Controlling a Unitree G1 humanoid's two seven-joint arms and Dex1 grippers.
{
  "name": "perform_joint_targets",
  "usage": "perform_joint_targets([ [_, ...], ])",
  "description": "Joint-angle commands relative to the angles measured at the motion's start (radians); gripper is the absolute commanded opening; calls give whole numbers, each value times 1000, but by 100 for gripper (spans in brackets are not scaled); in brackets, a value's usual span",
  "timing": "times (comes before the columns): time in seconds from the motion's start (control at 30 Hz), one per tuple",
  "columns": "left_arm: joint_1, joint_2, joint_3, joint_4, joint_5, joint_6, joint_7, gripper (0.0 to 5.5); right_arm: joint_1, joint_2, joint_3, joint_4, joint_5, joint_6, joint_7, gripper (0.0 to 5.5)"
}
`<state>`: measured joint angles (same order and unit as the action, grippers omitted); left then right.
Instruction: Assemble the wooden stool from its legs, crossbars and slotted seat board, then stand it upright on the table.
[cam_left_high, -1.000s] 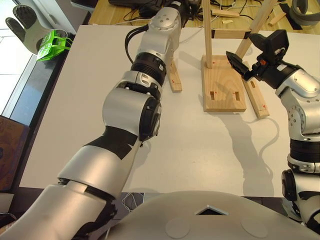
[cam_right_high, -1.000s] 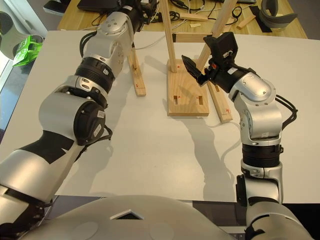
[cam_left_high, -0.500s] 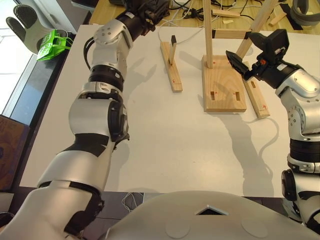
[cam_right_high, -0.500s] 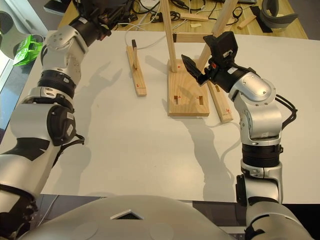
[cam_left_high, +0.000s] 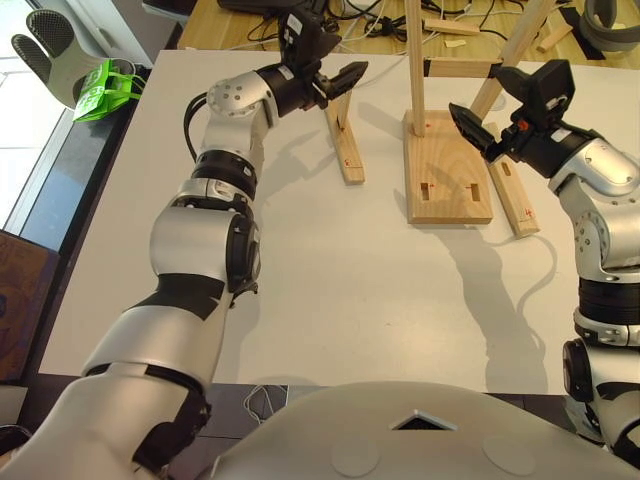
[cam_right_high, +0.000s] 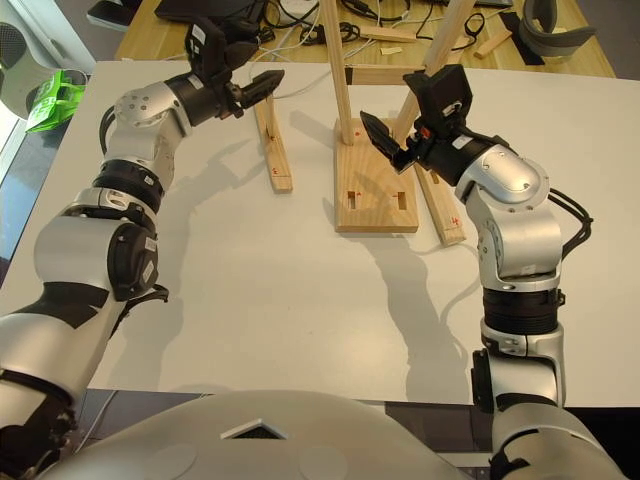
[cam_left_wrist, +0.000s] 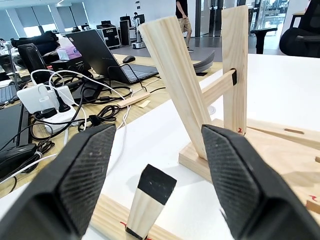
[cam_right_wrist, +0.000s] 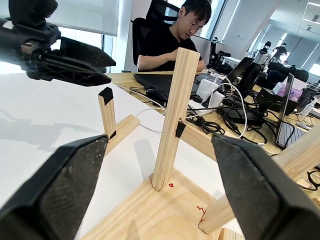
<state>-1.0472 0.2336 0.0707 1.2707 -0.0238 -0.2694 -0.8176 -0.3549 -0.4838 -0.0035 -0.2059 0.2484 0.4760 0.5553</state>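
Stool seat board (cam_left_high: 448, 180) is lying on the surface (cam_left_high: 350, 290) with two legs (cam_left_high: 414, 60) standing in it, as the left gripper (cam_left_high: 345, 82), fingers spread, is swinging back to the loose leg (cam_left_high: 345, 145) alongside, likely to grasp it, while the right gripper (cam_left_high: 485, 100) is waiting with fingers spread.

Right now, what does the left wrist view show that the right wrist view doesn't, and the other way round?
Left wrist, not right wrist: the top end of the leaning leg and the whole crossbar joining it to the upright leg. Right wrist, not left wrist: the right gripper, fingers open. Both: the left gripper, open, the black-tipped stub upright on the loose leg, the upright leg, and the seat board.
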Motion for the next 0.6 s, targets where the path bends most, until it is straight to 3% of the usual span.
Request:
perform_joint_targets([
  [0.03,14,3,-36,14,53,-35,17,317,-6,2,2,-16,4,14,0,383],
  [0.6,7,-37,-87,51,136,-41,121,317,3,17,13,-33,3,28,-2,383],
])
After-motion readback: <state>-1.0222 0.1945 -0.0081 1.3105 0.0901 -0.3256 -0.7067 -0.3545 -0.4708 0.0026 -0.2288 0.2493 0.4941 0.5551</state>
